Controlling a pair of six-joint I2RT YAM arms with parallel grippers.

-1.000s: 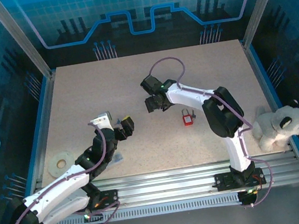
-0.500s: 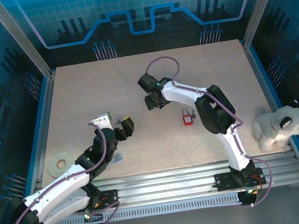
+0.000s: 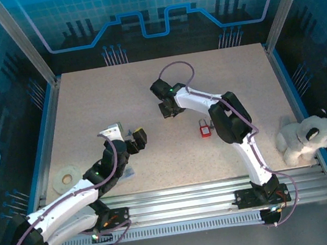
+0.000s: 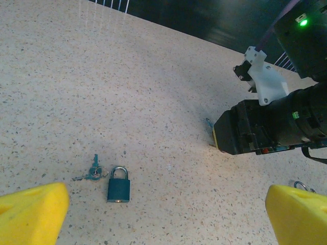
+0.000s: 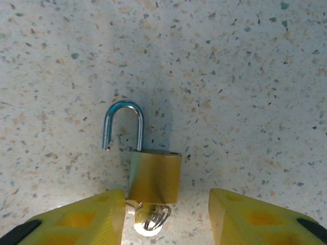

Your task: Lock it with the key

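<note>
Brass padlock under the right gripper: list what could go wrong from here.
The brass padlock sits off-centre between the fingers of the right gripper, close against one finger; closing could push or spin it. Its inserted key and ring lie at the fingertips and could get pinched instead.

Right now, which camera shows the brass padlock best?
The right wrist view: the brass padlock lies close up, shackle open, between the fingers of the right gripper. In the top and left wrist views, that gripper hides nearly all of it.
</note>
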